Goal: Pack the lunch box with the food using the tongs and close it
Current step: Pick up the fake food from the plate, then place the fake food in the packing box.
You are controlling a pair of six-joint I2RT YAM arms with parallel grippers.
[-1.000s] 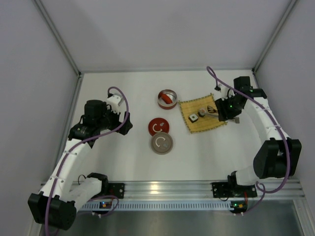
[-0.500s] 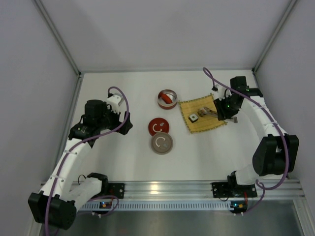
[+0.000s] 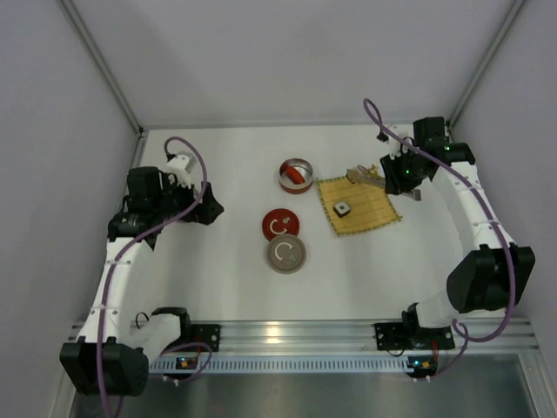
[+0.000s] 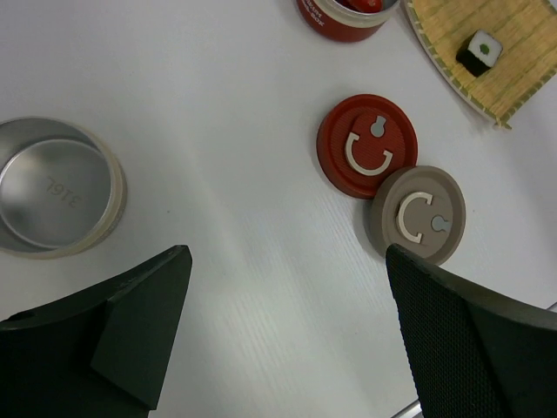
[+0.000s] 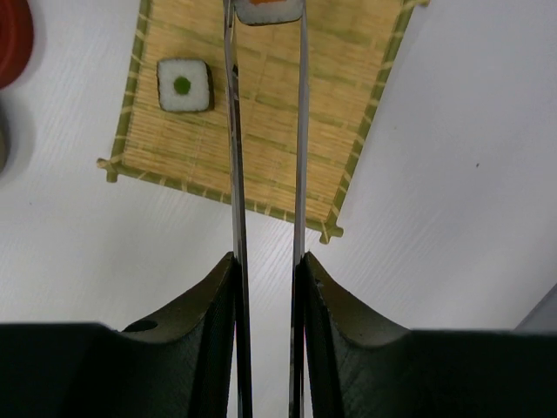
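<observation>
Table [image 3: 218, 279]: mat [image 3: 376, 209], 2 lids [image 3: 280, 225], tins [image 3: 294, 185]

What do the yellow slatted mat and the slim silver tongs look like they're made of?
Yellow slatted mat: probably bamboo, matte; thin parallel strips bound by cross threads. Slim silver tongs: likely bare metal, polished; the narrow arms reflect light.
</observation>
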